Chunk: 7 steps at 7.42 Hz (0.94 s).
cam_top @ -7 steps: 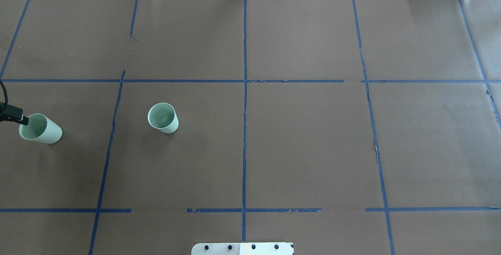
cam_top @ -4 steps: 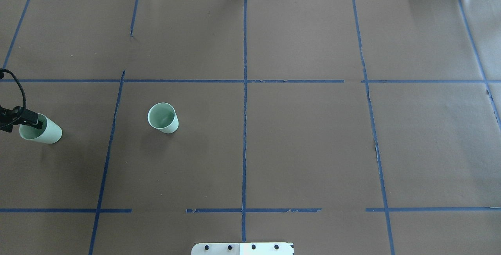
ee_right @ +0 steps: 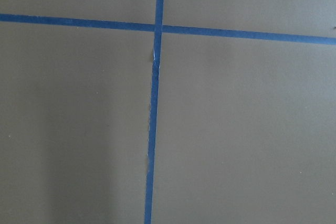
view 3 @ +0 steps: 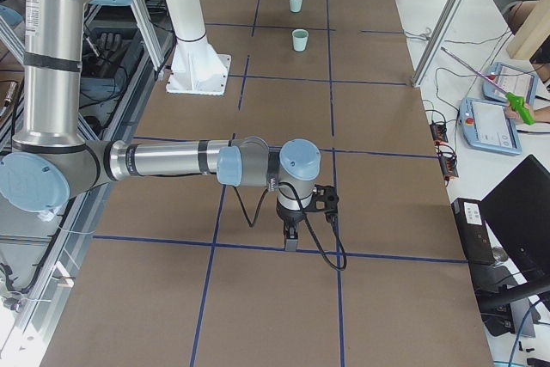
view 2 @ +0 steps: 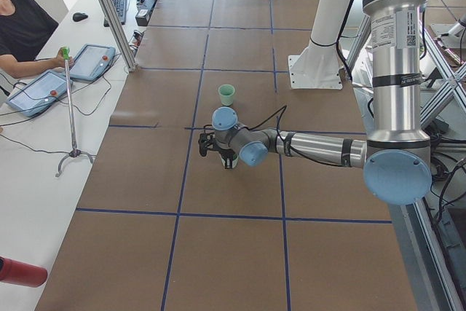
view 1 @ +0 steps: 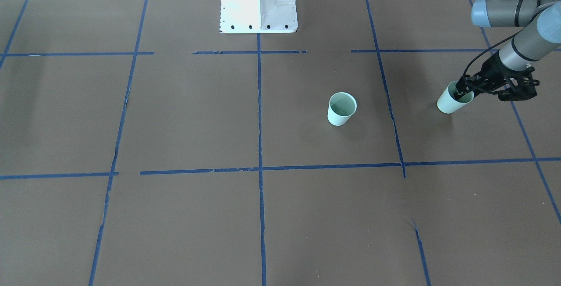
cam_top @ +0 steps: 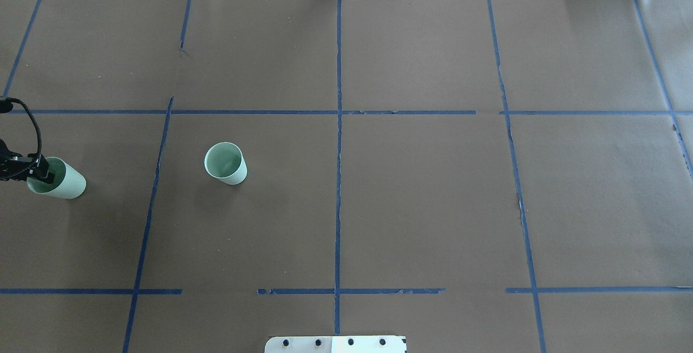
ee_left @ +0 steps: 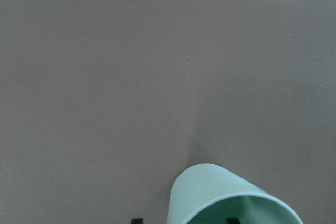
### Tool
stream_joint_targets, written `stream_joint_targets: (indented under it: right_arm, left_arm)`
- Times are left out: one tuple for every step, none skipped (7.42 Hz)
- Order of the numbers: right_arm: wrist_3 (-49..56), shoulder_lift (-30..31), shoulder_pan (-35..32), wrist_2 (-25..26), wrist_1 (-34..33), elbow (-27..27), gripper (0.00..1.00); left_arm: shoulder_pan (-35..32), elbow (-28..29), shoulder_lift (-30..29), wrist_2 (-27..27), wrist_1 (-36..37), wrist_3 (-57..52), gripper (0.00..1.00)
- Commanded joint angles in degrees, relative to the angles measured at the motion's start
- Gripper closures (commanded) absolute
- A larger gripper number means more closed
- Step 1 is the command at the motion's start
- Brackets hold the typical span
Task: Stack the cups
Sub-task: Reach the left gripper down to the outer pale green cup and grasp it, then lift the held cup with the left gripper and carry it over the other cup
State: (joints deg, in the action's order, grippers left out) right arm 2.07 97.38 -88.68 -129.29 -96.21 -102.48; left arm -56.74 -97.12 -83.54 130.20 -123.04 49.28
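Observation:
Two pale mint-green cups stand upright on the brown table. One cup (cam_top: 65,184) is at the far left of the overhead view; it also shows in the front view (view 1: 448,103) and the left wrist view (ee_left: 210,192). The other cup (cam_top: 226,163) stands apart from it toward the middle, also in the front view (view 1: 342,109). My left gripper (cam_top: 40,175) is closing and straddles the first cup's rim, with one finger inside and one outside (ee_left: 137,220). My right gripper (view 3: 292,242) shows only in the exterior right view, well above the table, and I cannot tell its state.
Blue tape lines (cam_top: 338,125) divide the brown table cover into squares. The robot's white base plate (view 1: 258,1) is at the table's near edge. Operators with tablets (view 2: 44,85) sit beyond the far edge. The right wrist view holds only tape and table.
My left gripper has come in from the left edge and dropped onto the far-left cup's rim, so one finger now sits inside it. Both cups have stayed in place.

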Motion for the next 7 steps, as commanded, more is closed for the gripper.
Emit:
stream_joint_targets:
  right_arm:
    - [0.0, 0.0, 0.0, 0.0, 0.1, 0.0, 0.0]
    - [-0.1, 0.0, 0.0, 0.0, 0.1, 0.0, 0.0]
    - [0.0, 0.0, 0.0, 0.0, 0.1, 0.0, 0.0]
    - [0.0, 0.0, 0.0, 0.0, 0.0, 0.0, 0.0]
    - [0.0, 0.0, 0.0, 0.0, 0.0, 0.0, 0.0]
    - [0.0, 0.0, 0.0, 0.0, 0.1, 0.0, 0.0]
    - [0.0, 0.0, 0.0, 0.0, 0.1, 0.0, 0.0]
  left_arm:
    - [-0.7, -2.5, 0.7, 0.1, 0.2, -0.3, 1.0]
    - [-1.2, -7.1, 2.7, 0.8, 1.0, -0.4, 1.0]
    - [-2.6, -12.0, 3.2, 0.8, 6.0, -0.5, 1.0]
    - [-4.8, -16.9, 2.3, 0.8, 13.8, -0.6, 1.0]
    - [-5.7, -21.0, 2.1, 0.8, 18.6, -0.6, 1.0]
    - [-6.4, -23.8, 0.2, 0.8, 25.0, -0.6, 1.0]
    - [-7.7, -24.3, -7.3, 0.8, 34.2, -0.6, 1.0]
